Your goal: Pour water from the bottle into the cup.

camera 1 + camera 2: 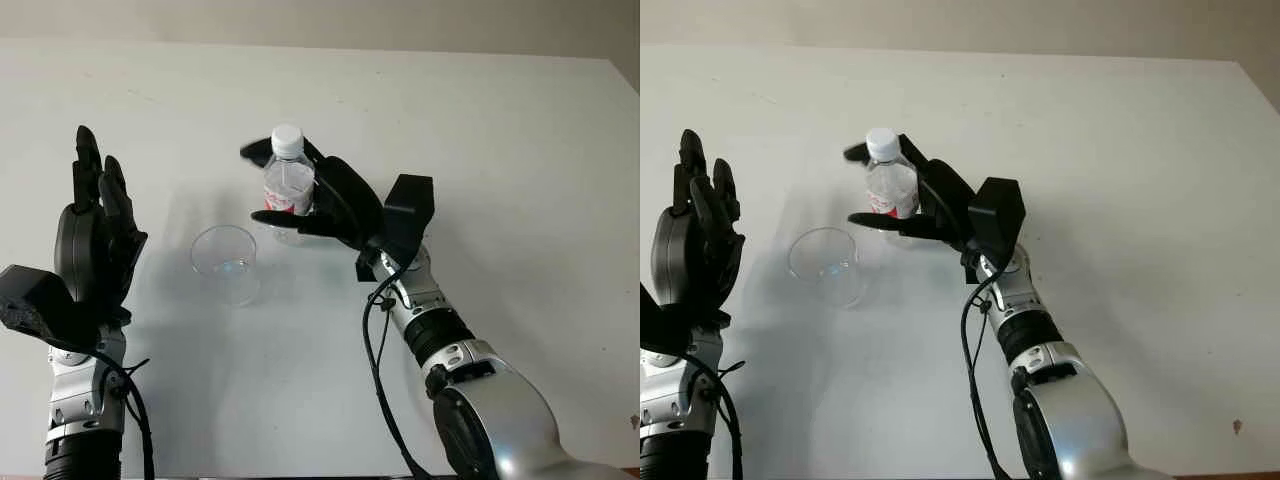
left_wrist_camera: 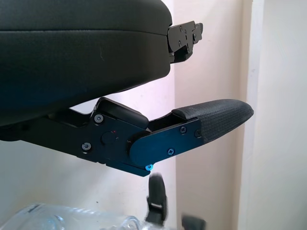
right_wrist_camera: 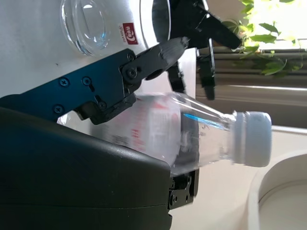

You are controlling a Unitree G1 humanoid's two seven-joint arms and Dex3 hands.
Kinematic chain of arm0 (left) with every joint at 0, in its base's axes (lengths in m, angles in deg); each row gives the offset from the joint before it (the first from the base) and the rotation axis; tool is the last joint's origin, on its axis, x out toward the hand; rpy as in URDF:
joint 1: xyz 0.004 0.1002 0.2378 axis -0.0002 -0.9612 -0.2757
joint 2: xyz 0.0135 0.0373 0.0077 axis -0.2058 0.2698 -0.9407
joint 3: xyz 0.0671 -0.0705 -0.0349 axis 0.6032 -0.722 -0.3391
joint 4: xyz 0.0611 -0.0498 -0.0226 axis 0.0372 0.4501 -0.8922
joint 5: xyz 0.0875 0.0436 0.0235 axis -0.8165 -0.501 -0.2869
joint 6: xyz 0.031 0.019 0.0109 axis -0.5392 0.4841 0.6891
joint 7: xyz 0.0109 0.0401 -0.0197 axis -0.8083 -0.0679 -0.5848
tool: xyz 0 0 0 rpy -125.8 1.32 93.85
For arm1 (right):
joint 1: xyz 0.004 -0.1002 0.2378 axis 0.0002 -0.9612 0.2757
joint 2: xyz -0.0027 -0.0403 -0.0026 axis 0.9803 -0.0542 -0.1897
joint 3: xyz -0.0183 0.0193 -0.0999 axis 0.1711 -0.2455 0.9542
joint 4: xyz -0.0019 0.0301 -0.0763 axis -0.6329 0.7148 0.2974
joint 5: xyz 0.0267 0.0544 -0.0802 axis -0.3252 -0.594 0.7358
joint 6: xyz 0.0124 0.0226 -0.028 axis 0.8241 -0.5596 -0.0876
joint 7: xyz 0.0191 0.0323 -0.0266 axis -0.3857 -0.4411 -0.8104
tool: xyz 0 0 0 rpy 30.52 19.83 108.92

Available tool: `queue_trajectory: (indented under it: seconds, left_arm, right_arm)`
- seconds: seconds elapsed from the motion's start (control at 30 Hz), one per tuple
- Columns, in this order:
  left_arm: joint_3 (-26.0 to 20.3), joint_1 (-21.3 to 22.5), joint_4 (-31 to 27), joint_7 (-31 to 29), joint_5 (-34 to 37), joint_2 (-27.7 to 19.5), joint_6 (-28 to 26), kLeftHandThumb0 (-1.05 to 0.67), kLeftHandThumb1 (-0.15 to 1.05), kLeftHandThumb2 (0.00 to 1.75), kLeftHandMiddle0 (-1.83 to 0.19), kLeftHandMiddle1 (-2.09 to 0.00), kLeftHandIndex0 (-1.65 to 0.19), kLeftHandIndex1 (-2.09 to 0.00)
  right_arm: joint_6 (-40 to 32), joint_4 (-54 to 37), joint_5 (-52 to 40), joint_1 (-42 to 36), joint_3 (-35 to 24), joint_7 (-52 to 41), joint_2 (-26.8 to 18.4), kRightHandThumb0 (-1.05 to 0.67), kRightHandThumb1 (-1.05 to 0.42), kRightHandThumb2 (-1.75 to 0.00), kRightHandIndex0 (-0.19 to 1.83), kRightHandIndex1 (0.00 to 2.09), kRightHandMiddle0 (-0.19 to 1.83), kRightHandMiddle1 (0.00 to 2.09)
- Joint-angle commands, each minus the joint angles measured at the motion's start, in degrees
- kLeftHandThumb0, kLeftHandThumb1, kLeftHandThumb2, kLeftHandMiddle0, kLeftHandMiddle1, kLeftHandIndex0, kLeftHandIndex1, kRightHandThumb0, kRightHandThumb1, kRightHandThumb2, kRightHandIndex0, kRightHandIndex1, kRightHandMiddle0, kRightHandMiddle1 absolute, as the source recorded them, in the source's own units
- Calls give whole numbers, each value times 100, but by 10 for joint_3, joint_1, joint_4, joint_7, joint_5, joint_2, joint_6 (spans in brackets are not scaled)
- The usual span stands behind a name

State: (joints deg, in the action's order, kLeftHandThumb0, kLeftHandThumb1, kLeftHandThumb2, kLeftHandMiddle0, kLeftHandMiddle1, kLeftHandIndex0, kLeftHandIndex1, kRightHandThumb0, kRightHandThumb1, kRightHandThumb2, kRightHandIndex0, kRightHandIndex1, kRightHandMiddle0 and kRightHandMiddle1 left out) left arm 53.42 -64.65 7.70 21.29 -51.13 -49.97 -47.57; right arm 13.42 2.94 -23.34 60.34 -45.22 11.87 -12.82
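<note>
The right hand [image 1: 300,190] was closing around the capped bottle [image 1: 288,185], upright on the white table [image 1: 500,150] just beside the cup [image 1: 226,262]. The left hand [image 1: 95,235] was raised at the table's left, released, holding nothing.

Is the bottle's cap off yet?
No: the white cap sits on the bottle, which stands upright within the right hand beside the cup.
</note>
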Motion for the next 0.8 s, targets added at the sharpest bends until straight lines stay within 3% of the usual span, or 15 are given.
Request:
queue_trajectory:
  seconds: [0.0,0.07,0.2,0.27,0.33,0.43,0.77]
  left_arm:
    - [-3,-1,-2,4,-5,-4,9,-81,105,75,18,-6,19,0]
    - [-4,-2,-5,9,-7,-3,10,-81,105,75,17,-6,19,0]
    - [-7,-4,-7,12,-5,-4,11,-81,105,75,18,-5,19,0]
    - [-9,-4,-7,11,-2,-4,12,-81,105,75,18,-5,19,0]
    - [-10,-5,-7,10,-2,-6,9,-81,105,74,18,-5,19,0]
    - [-12,-5,-4,8,-2,-9,10,-81,105,74,17,-6,19,0]
    - [-15,-7,-3,3,-3,-10,7,-81,105,73,17,-6,19,0]
  right_arm:
    - [11,1,4,9,3,-2,-3,-24,-80,-6,19,204,43,209]
    - [11,0,12,10,6,7,-5,-24,-82,-6,39,208,55,209]
    - [18,-8,49,8,24,43,-14,-26,-90,-7,112,209,87,209]
    - [24,-9,63,5,30,60,-16,-25,-96,-7,157,209,124,209]
    - [28,-11,71,2,35,72,-17,-24,-102,-7,178,209,160,209]
    - [35,-15,76,-4,35,94,-13,-26,-104,-11,183,209,180,209]
    - [67,-2,92,14,26,195,-21,-18,-105,-19,182,209,183,209]
